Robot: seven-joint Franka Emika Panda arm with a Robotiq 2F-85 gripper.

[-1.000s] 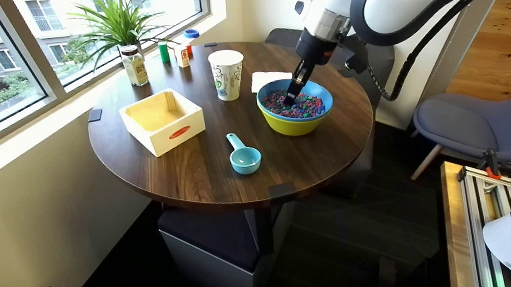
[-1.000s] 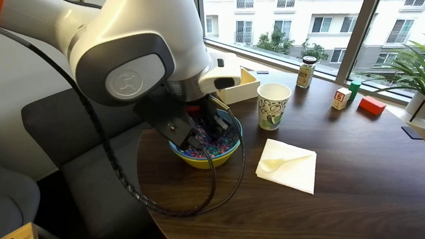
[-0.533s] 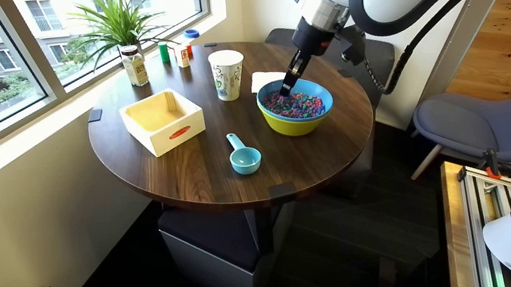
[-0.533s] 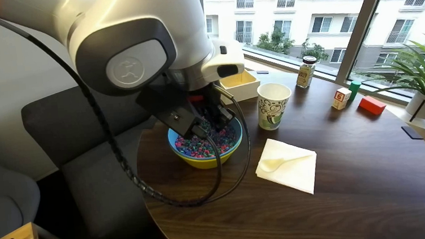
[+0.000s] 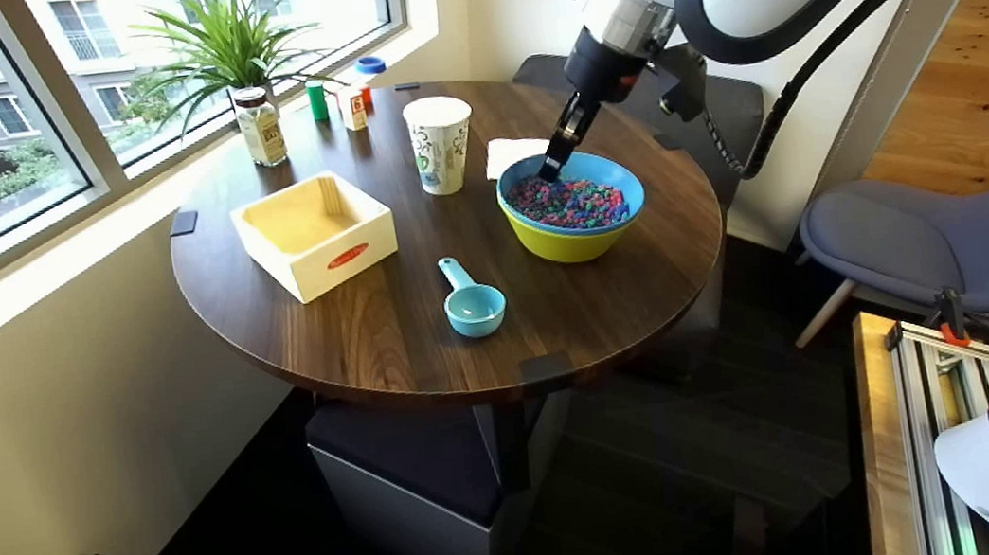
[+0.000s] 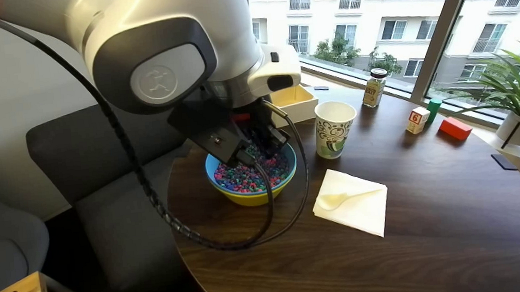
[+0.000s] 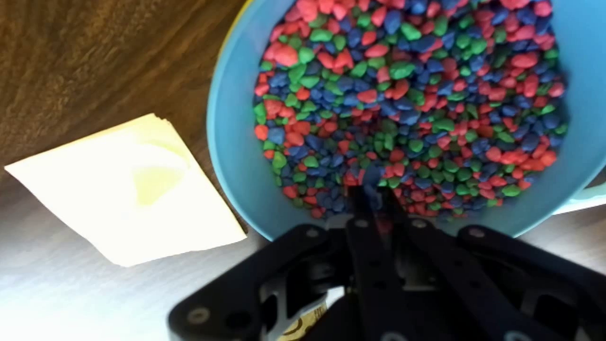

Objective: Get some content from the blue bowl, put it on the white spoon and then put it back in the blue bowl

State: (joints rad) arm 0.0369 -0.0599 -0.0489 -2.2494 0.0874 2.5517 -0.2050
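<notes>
The gripper (image 7: pixel 373 194) has its jaws nearly together, seemingly pinching a blurred blue piece (image 7: pixel 372 176) of the content (image 7: pixel 326 90), over the heap in the blue bowl (image 7: pixel 232 123), near the rim facing the napkin (image 6: pixel 365 217). The coming carry probably turns on the white spoon (image 6: pixel 332 201) beyond that rim: scoop by the napkin's bowl-side edge (handily the closer end), handle running away toward the opposite edge.

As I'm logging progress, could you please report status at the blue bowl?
Pincer shut, seemingly on some content, over the blue bowl. White spoon on napkin, looks unfilled. Bowl's rim between pincer and spoon.
</notes>
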